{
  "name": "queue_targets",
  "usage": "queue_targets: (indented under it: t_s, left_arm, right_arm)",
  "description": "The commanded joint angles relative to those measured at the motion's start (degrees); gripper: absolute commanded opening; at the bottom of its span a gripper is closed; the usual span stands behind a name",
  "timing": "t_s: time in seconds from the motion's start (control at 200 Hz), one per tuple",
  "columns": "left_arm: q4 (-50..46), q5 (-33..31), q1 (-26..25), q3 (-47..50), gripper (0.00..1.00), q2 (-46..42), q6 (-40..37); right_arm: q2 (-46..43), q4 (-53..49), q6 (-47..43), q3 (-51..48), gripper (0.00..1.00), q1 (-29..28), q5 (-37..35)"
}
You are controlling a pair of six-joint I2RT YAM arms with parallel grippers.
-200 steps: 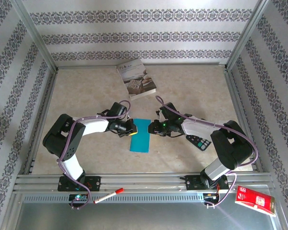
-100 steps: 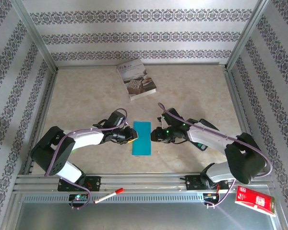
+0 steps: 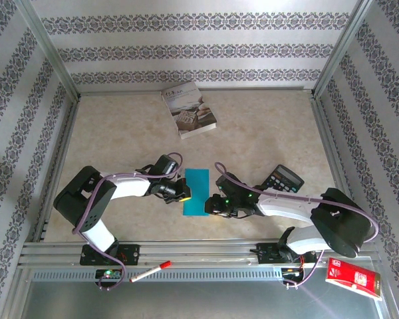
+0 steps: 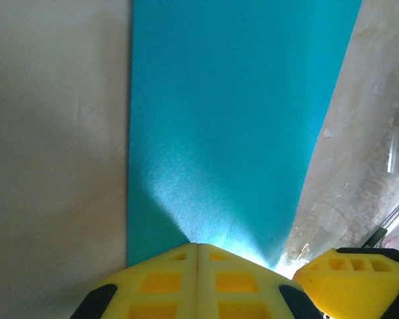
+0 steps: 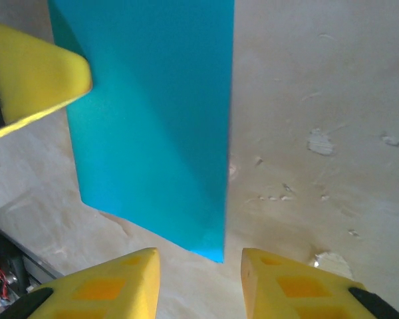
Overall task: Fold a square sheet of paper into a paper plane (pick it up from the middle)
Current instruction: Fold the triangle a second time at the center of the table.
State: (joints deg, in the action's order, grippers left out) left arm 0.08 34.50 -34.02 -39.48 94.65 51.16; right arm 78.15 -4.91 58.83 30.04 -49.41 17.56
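Lying flat on the table (image 3: 266,133) between the two claws, the square sheet of paper (image 3: 197,190) was already doubled into a narrow teal rectangle. Its long axis ran from the near edge toward the far wall, tilted slightly.

The left gripper (image 3: 181,193) stood at the strip's left long edge, about halfway along. In the left wrist view its two yellow fingers (image 4: 159,282) were pressed together with no gap, their tips on the blue paper (image 4: 233,119). Whether a layer was pinched between them could not be told.

The right gripper (image 3: 210,205) sat at the strip's near right corner. In its own wrist view the right claw (image 5: 198,258) stood partly spread and held nothing, and the paper's corner (image 5: 153,133) pointed into the gap between the fingers.

Both claws were right at the sheet, so neither was clearly nearer. My judgement is that the coming move depended on that corner lying in line with the parted right jaws while the left tips pinned the opposite edge.

Counted:
- one blue sheet
- two arms
- one grey-white book (image 3: 189,109) well beyond the paper
- one black calculator (image 3: 283,178) beside the right arm
- one red marker (image 3: 151,271) on the front rail
- one red packet (image 3: 354,278) at the near right
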Motion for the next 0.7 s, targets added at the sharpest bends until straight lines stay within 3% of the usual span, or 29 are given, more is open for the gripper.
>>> queue_targets:
  t_s: [0.0,0.445,0.699]
  left_arm:
    - [-1.8,0.2,-0.1,0.6,0.0,0.9,-2.2]
    - [-1.7,-0.3,-0.1,1.4,0.0,0.9,-2.2]
    - [-2.0,-0.5,-0.1,1.4,0.0,1.0,-2.5]
  right_arm:
    - [1.6,4.9,3.3,-0.8,0.37,-0.9,-1.3]
    - [3.9,6.0,4.6,-1.2,0.36,-2.8,-1.5]
    - [0.3,1.2,2.9,-0.2,0.36,-2.8,-4.0]
